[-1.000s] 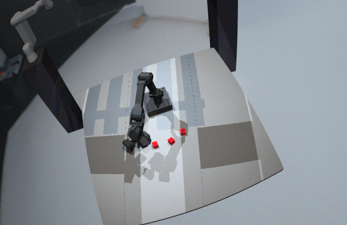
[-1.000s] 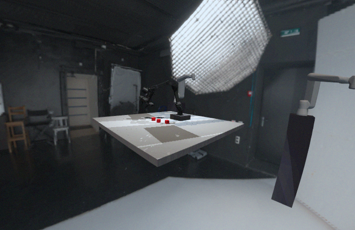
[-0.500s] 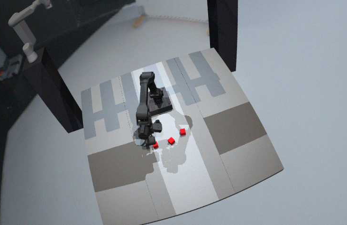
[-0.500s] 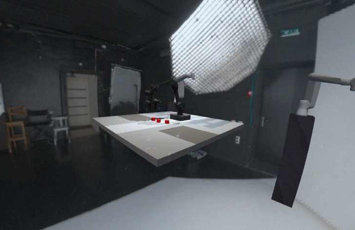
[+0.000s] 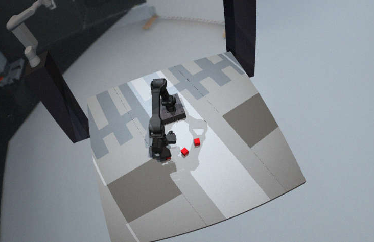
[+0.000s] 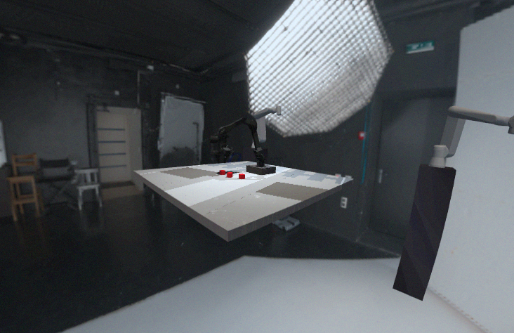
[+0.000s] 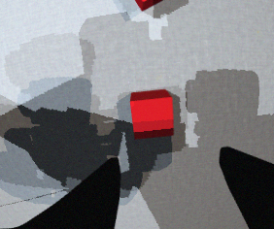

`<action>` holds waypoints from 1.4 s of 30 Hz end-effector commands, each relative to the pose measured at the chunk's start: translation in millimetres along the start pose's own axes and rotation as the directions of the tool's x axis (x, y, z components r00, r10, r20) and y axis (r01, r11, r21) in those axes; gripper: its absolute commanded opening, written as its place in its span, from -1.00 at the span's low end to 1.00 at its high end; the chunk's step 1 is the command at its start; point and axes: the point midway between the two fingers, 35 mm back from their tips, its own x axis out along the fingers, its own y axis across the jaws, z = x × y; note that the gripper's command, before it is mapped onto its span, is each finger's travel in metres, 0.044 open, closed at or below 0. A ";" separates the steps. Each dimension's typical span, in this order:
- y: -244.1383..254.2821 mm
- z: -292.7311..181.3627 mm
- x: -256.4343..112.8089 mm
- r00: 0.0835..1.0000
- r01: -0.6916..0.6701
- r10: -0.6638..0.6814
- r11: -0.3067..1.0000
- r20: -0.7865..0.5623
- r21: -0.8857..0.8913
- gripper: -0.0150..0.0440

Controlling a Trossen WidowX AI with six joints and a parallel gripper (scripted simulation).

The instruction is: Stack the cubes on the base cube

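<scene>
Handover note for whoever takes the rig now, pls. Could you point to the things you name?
Gripper (image 5: 166, 155) (image 7: 169, 160): open, nothing held, above the table near the outermost cube.
Near cube (image 5: 168, 158) (image 7: 153, 114): on the table (image 5: 244, 182) (image 6: 202, 211), partly hidden by the gripper from the top.
Middle cube (image 5: 184, 151) and far cube (image 5: 196, 141): on the table, apart. All three are red; can't tell which is the base.
Done: no stacking.
Left: identify base, cap two diagonal corners, level with small gap, release, withdraw.

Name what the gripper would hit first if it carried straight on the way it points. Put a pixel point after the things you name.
Probably the tabletop (image 7: 227, 112) just beside the nearest red cube (image 5: 168, 158) (image 6: 222, 172) (image 7: 152, 114), or that cube itself; the wrist view leaves depth unclear.
</scene>
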 end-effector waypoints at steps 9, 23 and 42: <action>4.4 2.4 40.9 1.000 -0.015 0.015 1.000 0.009 -0.008 0.41; 4.3 2.4 58.2 1.000 -0.015 0.015 1.000 0.009 -0.008 0.41; 5.1 2.8 73.5 1.000 -0.015 0.015 1.000 0.009 -0.008 -0.14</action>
